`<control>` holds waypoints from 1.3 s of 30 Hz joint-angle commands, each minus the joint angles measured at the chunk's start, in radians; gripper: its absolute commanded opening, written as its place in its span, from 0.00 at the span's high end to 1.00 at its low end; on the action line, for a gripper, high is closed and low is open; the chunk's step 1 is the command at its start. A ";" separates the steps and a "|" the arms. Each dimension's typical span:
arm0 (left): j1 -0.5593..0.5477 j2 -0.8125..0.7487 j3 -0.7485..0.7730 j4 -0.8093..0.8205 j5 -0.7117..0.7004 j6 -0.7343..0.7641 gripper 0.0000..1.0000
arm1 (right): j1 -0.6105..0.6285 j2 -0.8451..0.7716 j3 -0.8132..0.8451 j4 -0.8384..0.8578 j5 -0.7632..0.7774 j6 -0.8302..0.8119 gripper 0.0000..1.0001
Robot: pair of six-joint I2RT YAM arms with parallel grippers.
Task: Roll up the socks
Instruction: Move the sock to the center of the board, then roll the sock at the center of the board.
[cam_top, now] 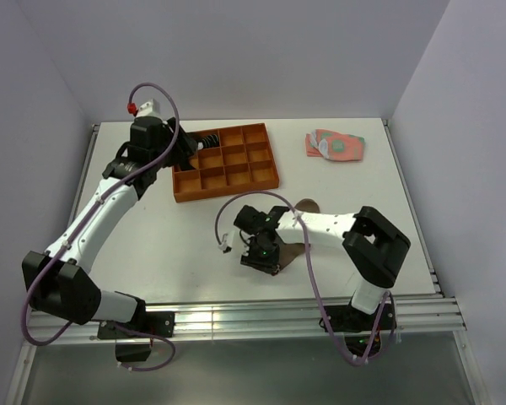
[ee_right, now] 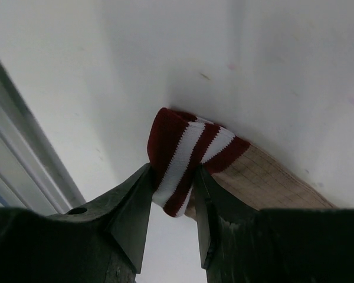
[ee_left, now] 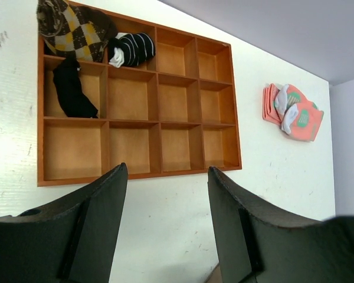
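Top external view: the white counter (cam_top: 152,245) fills most of the scene, with both arms reaching over it. The left arm stretches to the far left, where the left pincer (cam_top: 182,148) hangs at the left end of the orange tray (cam_top: 228,192). The right arm bends low over the near middle of the counter, and the right pincer (cam_top: 261,257) points down at the surface.

The tray is a grid of twelve square compartments. The tan sock (cam_top: 307,205) lies flat on the counter beneath the right arm, largely hidden by it and well apart from the tray. The pink-and-green socks (cam_top: 336,145) lie stacked at the far right.

In the left wrist view, a checkered rolled sock (ee_left: 71,29) fills the upper left corner compartment. The black striped sock (ee_left: 135,48) sits balled in the compartment just beside it. A plain black piece of fabric (ee_left: 74,91) hangs down into the compartment below the checkered one. The left pincer's fingers (ee_left: 100,224) stand apart with only bare counter between them.

In the right wrist view, the right pincer is clamped on the tan sock's maroon-and-white cuff (ee_right: 189,150). Both fingers (ee_right: 130,218) press the folded fabric, which is lifted at that end while the tan leg trails down onto the counter.
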 commanded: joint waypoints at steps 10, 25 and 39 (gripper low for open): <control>0.023 -0.130 -0.107 0.051 0.023 -0.018 0.38 | 0.083 -0.011 -0.022 -0.038 -0.129 -0.093 0.60; -0.132 -0.203 -0.338 0.257 0.100 -0.041 0.44 | -0.277 0.134 0.180 -0.398 -0.577 -0.314 0.60; -0.399 -0.098 -0.581 0.636 0.176 0.035 0.56 | -0.488 0.314 0.258 -0.454 -0.647 -0.276 0.61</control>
